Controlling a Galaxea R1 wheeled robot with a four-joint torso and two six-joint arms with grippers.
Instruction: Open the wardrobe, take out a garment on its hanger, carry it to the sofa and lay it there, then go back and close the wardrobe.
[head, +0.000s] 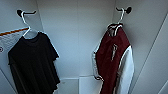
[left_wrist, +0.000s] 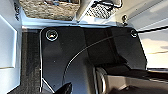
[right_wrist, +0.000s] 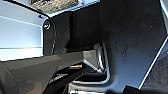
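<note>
Inside the open wardrobe (head: 77, 37), the garment (head: 111, 60) hangs limp on its hanger (head: 119, 18) from the right wall's peg (the black t-shirt (head: 32, 62) hangs left), likely soft and light, best lifted by the hook; I cannot tell either gripper's opening.

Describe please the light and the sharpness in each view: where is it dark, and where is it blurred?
Head view: soft and blocky, evenly lit white wardrobe; black short-sleeved t-shirt loses its folds in darkness; maroon jacket with white sleeves stays readable. Left wrist view: blurred, dark below, bright at one side. Right wrist view: blurred, mostly dark.
</note>
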